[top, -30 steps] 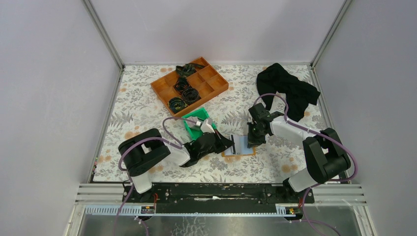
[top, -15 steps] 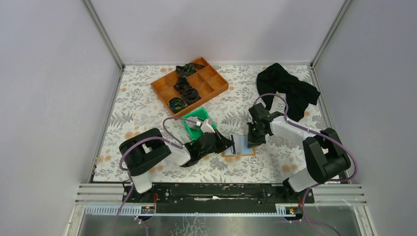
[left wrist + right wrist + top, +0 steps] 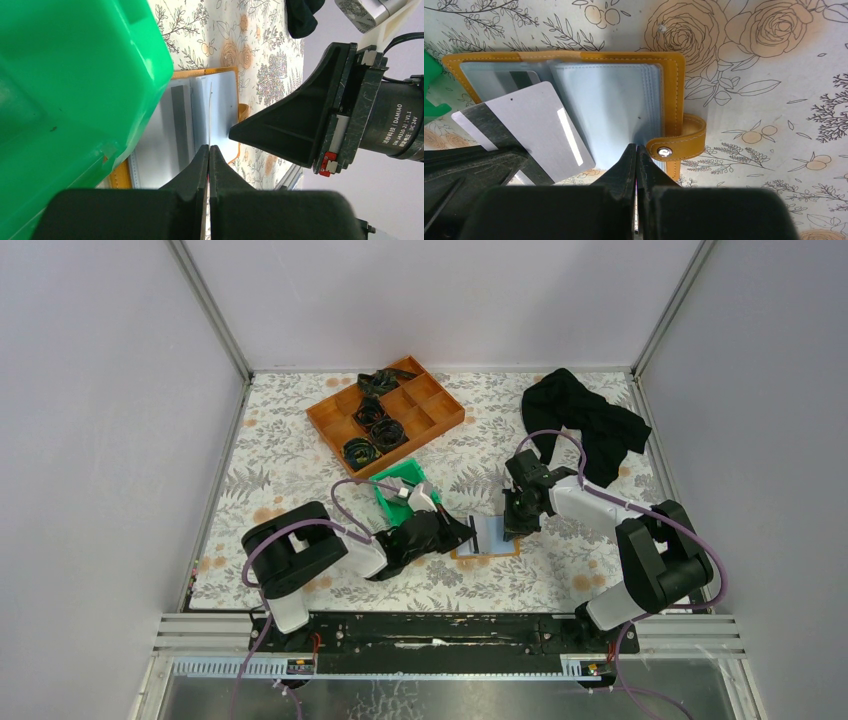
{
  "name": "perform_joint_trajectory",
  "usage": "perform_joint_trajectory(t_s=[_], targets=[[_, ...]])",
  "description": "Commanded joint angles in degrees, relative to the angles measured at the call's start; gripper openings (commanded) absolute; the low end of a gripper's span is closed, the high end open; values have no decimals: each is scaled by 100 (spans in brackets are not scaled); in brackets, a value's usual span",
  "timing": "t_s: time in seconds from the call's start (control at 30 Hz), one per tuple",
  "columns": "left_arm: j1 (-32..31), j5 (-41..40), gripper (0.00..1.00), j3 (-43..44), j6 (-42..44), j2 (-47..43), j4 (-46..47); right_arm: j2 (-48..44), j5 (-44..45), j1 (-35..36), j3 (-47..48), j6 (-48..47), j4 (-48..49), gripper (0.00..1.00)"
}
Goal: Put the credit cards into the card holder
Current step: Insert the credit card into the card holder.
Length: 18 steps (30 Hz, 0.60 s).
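Now the closed left gripper (image 3: 208, 147) is holding a credit card (image 3: 536, 127) at lower left, the closed right gripper (image 3: 636, 148) touching the card holder (image 3: 672, 85).

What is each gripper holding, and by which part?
Left gripper pinches a card by one edge; right gripper seems to pinch the wallet by an inner page's edge.

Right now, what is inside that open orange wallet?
Pale blue-grey sleeves fill the card holder. One credit card with a dark stripe sits in a pocket. A second card, held by the left gripper, covers part of it; deeper sleeves are hidden.
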Motion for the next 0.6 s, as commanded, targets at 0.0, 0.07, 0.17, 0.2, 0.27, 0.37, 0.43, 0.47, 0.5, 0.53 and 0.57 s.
perform_joint_trajectory(t_s=[0.0, 0.07, 0.17, 0.2, 0.27, 0.37, 0.43, 0.47, 0.5, 0.53, 0.57], targets=[[-51, -155, 0, -74, 138, -141, -6, -38, 88, -18, 42, -20, 34, 0], [-47, -141, 0, -74, 149, -124, -18, -30, 75, -17, 41, -20, 43, 0], [-48, -91, 0, -57, 158, -72, -15, -14, 71, -14, 49, -16, 46, 0], [-54, -99, 0, -59, 163, -66, -20, -12, 68, -14, 50, -12, 45, 0], [-53, -111, 0, -56, 187, -63, -44, -4, 73, -13, 57, -13, 46, 0], [-57, -133, 0, -51, 260, -83, -110, 9, 70, -19, 68, -19, 47, 0], [-56, -153, 0, -61, 279, -95, -130, 14, 83, -13, 76, -22, 51, 0], [-59, -158, 0, -61, 281, -100, -134, 26, 83, -13, 77, -25, 47, 0], [-55, -152, 0, -53, 293, -95, -136, 36, 76, -19, 79, -21, 45, 0], [-55, -148, 0, -46, 298, -77, -139, 44, 75, -15, 77, -24, 49, 0], [-58, -133, 0, -43, 303, -57, -135, 53, 72, -17, 77, -16, 53, 0]])
